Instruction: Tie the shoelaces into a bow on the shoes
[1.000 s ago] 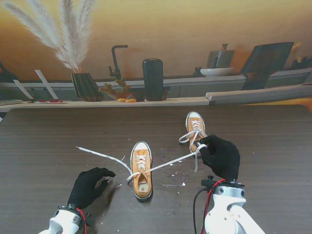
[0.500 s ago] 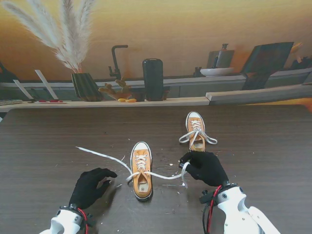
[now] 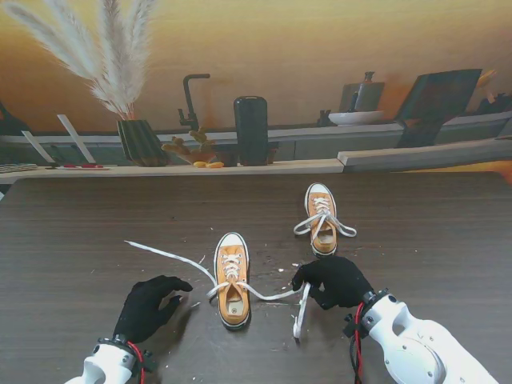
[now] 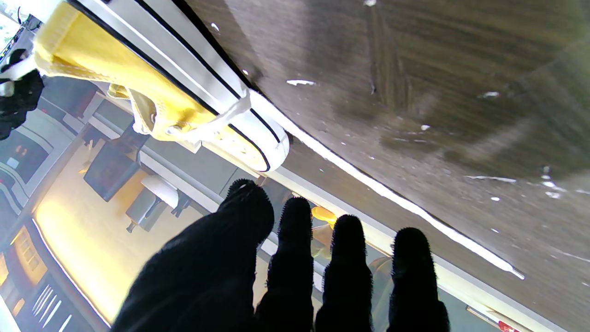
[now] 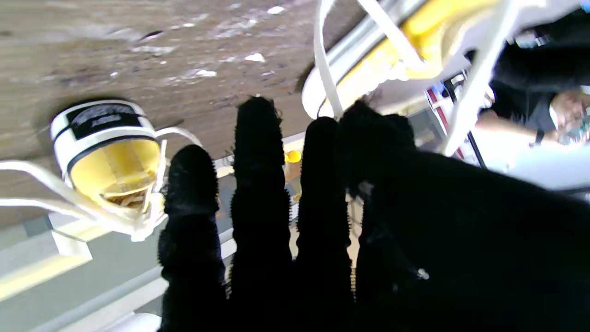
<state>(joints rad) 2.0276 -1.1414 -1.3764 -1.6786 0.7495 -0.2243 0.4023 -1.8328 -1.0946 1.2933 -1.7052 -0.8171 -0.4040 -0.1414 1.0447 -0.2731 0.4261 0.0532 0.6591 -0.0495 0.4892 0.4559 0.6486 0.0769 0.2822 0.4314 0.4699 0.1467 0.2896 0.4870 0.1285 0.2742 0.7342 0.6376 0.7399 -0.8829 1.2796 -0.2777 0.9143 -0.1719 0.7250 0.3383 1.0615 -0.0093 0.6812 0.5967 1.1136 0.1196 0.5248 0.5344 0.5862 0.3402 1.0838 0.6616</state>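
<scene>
Two orange canvas shoes stand on the dark table (image 3: 72, 224). The nearer shoe (image 3: 232, 282) (image 4: 152, 92) is untied; its left lace (image 3: 168, 254) (image 4: 392, 203) lies stretched out on the table toward the far left. Its right lace (image 3: 272, 294) (image 5: 322, 69) runs slack to my right hand (image 3: 334, 282) (image 5: 295, 221), pinched between thumb and forefinger, with the tail (image 3: 301, 316) drooping nearer to me. My left hand (image 3: 148, 306) (image 4: 295, 263) rests open just left of that shoe, holding nothing. The farther shoe (image 3: 322, 218) (image 5: 108, 152) has its laces tied in a bow.
Small white scraps (image 3: 284, 288) litter the table around the nearer shoe. Beyond the table's far edge runs a ledge with a vase of pampas grass (image 3: 140, 142), a black canister (image 3: 251, 130) and a faucet (image 3: 190, 100).
My right hand has come left and nearer to me from beside the farther shoe, carrying the lace. The lace went from taut to slack, its tail now hanging down. The left hand stayed put.
</scene>
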